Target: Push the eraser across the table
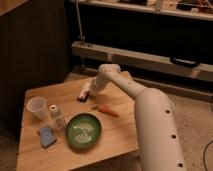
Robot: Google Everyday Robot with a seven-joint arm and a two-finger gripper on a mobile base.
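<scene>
The eraser (83,93), a small oblong block with a white top and dark underside, lies on the light wood table (55,92) near its far middle. My gripper (91,89) is at the end of the white arm, low over the table and right against the eraser's right side. An orange carrot (106,111) lies just in front of the gripper.
A green bowl (83,131) sits in the middle front. A clear plastic cup (38,107) and a small white bottle (56,116) stand at the left, with a blue sponge (47,136) in front of them. A dark wall and a metal rail are behind the table.
</scene>
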